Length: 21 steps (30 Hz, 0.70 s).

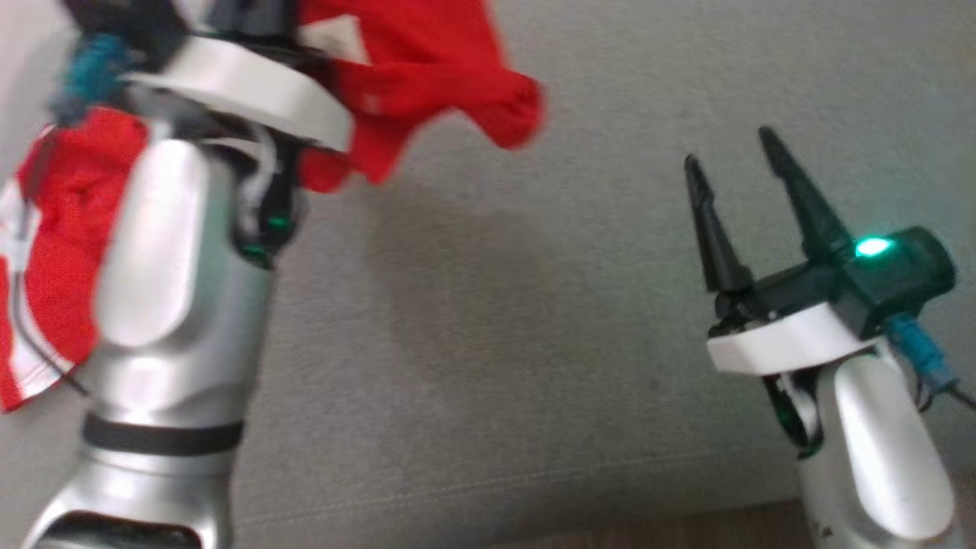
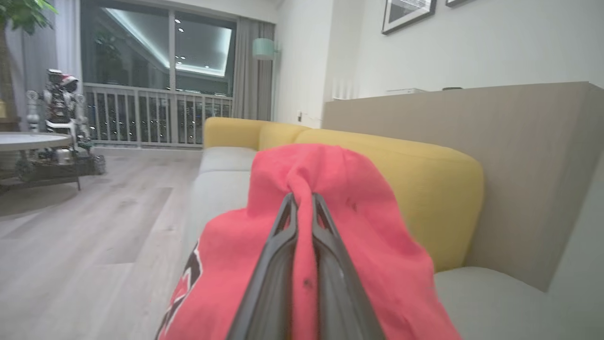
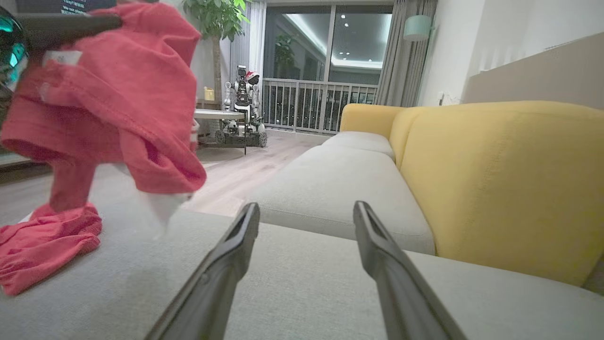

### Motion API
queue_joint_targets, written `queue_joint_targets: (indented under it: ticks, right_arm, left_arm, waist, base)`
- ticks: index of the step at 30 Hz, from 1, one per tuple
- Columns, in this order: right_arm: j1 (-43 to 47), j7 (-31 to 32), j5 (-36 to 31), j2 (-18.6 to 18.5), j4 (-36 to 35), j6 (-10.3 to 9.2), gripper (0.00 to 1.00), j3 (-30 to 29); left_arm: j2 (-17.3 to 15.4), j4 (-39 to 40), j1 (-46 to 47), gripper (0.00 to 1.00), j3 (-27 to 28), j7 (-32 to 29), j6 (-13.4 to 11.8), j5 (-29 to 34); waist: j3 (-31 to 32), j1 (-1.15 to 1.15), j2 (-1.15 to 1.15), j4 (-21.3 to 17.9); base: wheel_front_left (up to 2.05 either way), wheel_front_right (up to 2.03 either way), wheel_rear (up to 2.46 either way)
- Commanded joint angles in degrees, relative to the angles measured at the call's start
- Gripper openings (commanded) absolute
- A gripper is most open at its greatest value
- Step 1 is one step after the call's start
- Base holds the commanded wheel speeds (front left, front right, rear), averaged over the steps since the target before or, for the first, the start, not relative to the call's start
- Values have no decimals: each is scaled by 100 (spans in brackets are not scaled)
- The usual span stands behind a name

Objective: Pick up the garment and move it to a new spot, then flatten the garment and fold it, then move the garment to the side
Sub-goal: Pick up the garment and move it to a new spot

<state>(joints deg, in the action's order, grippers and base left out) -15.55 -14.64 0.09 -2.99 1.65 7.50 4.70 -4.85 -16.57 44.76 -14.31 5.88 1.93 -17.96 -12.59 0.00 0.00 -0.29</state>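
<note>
**Tool state.** The left tool [image 2: 302, 196] has its fingers together, clamped on a bunched fold of the red garment [image 2: 363, 222] at the centre of the left wrist view. The right tool [image 1: 728, 147] has its fingers apart and holds nothing. It sits at the lower right of the head view, well apart from the cloth.

**Garment position.** In the head view the garment [image 1: 427, 69] hangs at the upper left of the frame, held by the left tool. In the right wrist view its lower end lies on the sofa seat [image 3: 306, 274] at the lower left, and the rest is in the air.

**Step in hand (judged).** The garment is being carried to a new spot on the seat.

1. Hold the clamp until the cloth is over the bare middle of the seat.
2. Raise the trailing end clear of the seat, because dragging it is likely to twist it.
3. Lower the cloth away from the forearm so that it does not snag.
4. Expect a crumpled landing, since the grip is on a bunch and not on an edge.
5. Keep the right tool out of the path, ready to take a free hem for flattening.
</note>
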Motion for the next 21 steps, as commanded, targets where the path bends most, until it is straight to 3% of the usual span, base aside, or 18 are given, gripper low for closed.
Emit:
queue_joint_targets:
  ticks: [1, 4, 7, 11, 12, 13, 14, 21]
  right_arm:
    - [-263, -36, 68, 12, -251, -1, 100, 45]
    - [-365, -36, 189, 12, -285, -1, 100, -78]
    - [-386, -36, 346, 12, -230, -1, 100, -132]
    - [-490, -36, 414, 12, -222, -1, 100, -90]
    - [-500, -36, 425, 12, -230, -1, 100, -88]
    - [-504, -36, 437, 12, -239, -1, 100, -95]
    - [-504, -36, 437, 12, -246, -1, 100, -106]
    - [-446, -36, 299, 12, -294, -1, 100, -192]
  left_arm:
    - [-46, 205, 134, 0, 31, -13, -52, 5]
    - [153, -143, 124, 0, -413, 154, -188, -133]
    - [184, -471, 146, 0, -672, 318, -286, -216]
    - [194, -1089, 263, 0, -1334, 609, -597, -734]
    - [195, -1252, 316, 30, -1523, 660, -685, -800]
    - [195, -1399, 367, 95, -1683, 708, -768, -888]
    - [195, -1532, 416, 100, -1839, 746, -828, -980]
    - [196, -1936, 671, 100, -2287, 902, -1053, -1382]
  waist:
    - [-168, 0, 0, -296]
    - [-315, 0, 0, -681]
    - [-367, 0, 0, -875]
    - [-443, 0, 0, -1227]
    - [-454, 0, 0, -1279]
    - [-463, 0, 0, -1310]
    - [-468, 0, 0, -1326]
    - [-372, 0, 0, -974]
  base:
    - [0, 0, 0]
    - [0, 0, 0]
    - [0, 0, 0]
    - [0, 0, 0]
    - [0, 0, 0]
    - [0, 0, 0]
    - [0, 0, 0]
    - [0, 0, 0]
